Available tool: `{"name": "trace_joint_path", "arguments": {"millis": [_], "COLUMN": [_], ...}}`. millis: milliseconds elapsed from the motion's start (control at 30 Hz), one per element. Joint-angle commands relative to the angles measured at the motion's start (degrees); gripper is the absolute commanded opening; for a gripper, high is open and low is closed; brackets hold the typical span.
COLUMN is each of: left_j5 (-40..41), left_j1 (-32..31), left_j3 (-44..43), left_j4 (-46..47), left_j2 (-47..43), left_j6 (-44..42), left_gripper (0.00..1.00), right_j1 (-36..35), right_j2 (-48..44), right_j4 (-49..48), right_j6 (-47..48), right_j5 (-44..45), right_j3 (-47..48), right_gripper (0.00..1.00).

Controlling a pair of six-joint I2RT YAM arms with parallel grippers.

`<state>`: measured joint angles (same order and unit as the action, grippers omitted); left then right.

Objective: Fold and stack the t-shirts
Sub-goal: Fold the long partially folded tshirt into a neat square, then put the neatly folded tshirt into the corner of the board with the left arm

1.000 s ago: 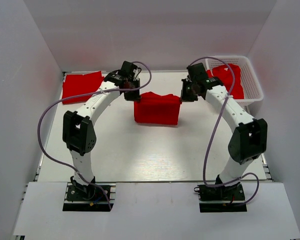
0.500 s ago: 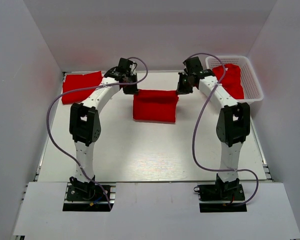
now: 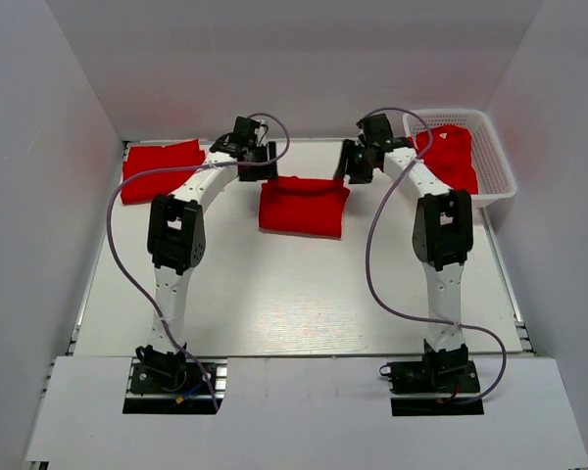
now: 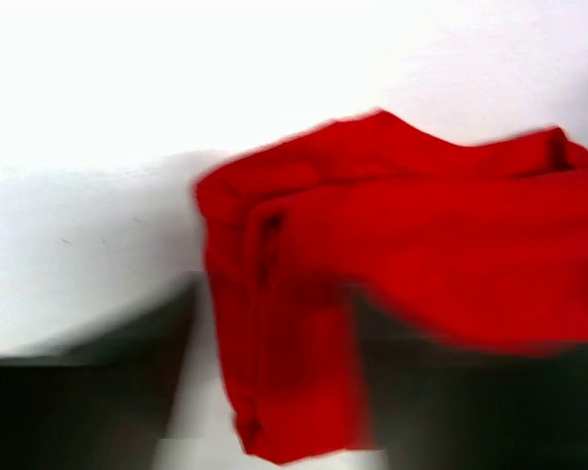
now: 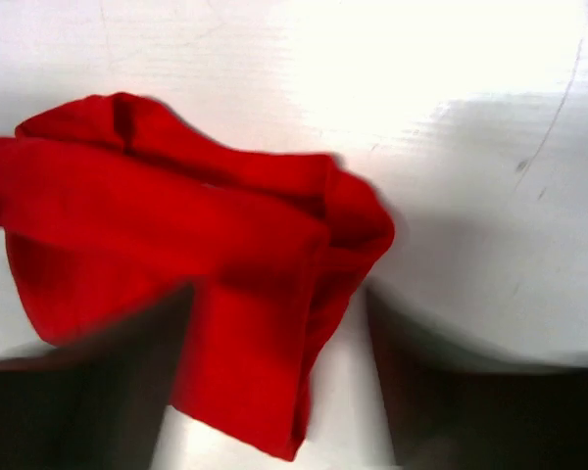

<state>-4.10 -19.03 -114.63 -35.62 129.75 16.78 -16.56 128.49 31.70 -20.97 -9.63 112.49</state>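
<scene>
A folded red t-shirt (image 3: 304,208) lies in the middle of the white table (image 3: 274,304). My left gripper (image 3: 260,168) is at its back left corner and my right gripper (image 3: 351,168) at its back right corner. In the left wrist view the t-shirt (image 4: 421,245) has a corner lying loose between the wide-apart jaws of the left gripper (image 4: 274,392). The right wrist view shows the same: a corner of the t-shirt (image 5: 157,225) sits between the spread jaws of the right gripper (image 5: 279,382), with bare table beside it. Both grippers are open.
Another folded red t-shirt (image 3: 160,168) lies at the back left of the table. A white mesh basket (image 3: 500,186) at the back right holds a crumpled red t-shirt (image 3: 453,155). White walls close in the back and both sides.
Both arms reached further back and lower, carrying the t-shirt's top edge away from me. Both grippers, shut on its corners before, now stand open and the cloth rests on the table.
</scene>
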Motion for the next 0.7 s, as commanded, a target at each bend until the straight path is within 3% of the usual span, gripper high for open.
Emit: {"name": "trace_joint_path", "arguments": {"millis": [0,167,500,667], "left_j5": [3.0,5.8,-6.7,-12.9], "left_j1": [1.4,2.5,2.5,2.5], "left_j3": [-5.8,-5.8,5.1,8.4], "left_j4": [0.4,-1.1,-1.4,4.5], "left_j2": [-0.5,-3.4,-6.0,-3.0], "left_j6": [-0.6,-0.6,-6.7,-6.1], "left_gripper": [1.00,1.00,1.00,1.00], "right_j1": [1.3,1.3,0.7,0.6], "right_j2": [0.4,-2.9,-16.4,-22.2], "right_j4": [-1.7,-1.7,-3.0,-5.9], "right_j6": [0.5,1.2,3.5,3.0], "right_j5": [-1.7,-2.2,0.3,0.7], "right_j3": [5.5,4.2,-14.4,-23.3], "right_gripper": [0.90,0.90,0.90,0.90]}}
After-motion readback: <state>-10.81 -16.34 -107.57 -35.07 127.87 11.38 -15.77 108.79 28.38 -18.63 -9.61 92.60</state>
